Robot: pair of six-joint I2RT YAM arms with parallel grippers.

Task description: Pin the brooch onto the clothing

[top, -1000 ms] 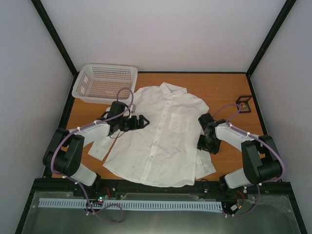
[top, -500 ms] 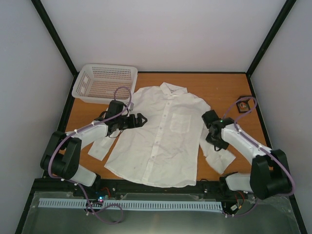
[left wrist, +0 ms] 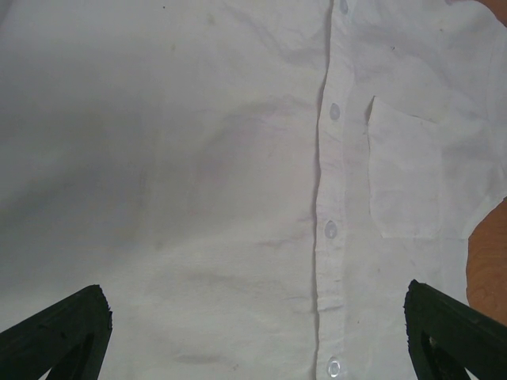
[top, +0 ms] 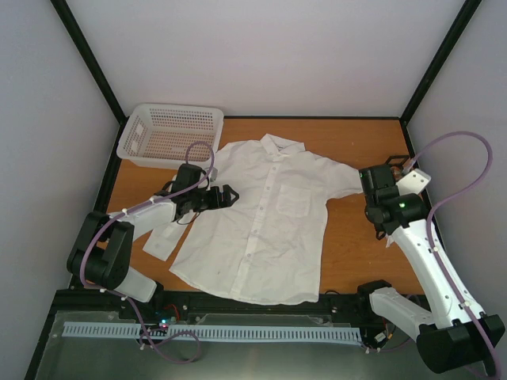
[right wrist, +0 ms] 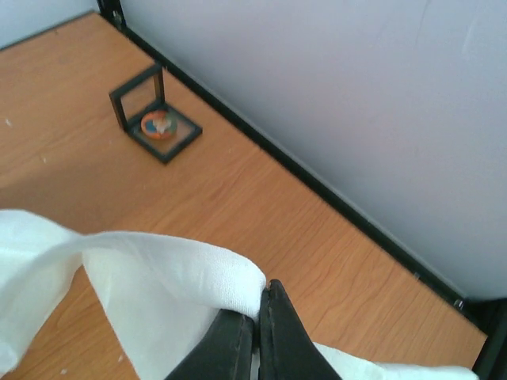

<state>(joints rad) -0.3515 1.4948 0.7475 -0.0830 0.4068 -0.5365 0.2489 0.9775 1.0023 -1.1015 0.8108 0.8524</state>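
Note:
The white shirt lies flat, front up, mid-table. In the left wrist view its button placket and chest pocket show. My left gripper hovers over the shirt's left chest, open and empty, with fingertips wide apart. My right gripper is raised at the shirt's right side. It is shut on the white sleeve, pinched at the tips. The brooch, a small reddish disc, lies inside a black open-frame cube on the wood near the back right wall.
A white perforated basket stands at the back left, touching the shirt's shoulder area. Black frame rails and grey walls bound the table. In the top view the cube is mostly hidden behind my right wrist.
My right arm has risen and swung right and back, drawing the right sleeve from its folded spot at the shirt's lower right out sideways. My left gripper has barely moved.

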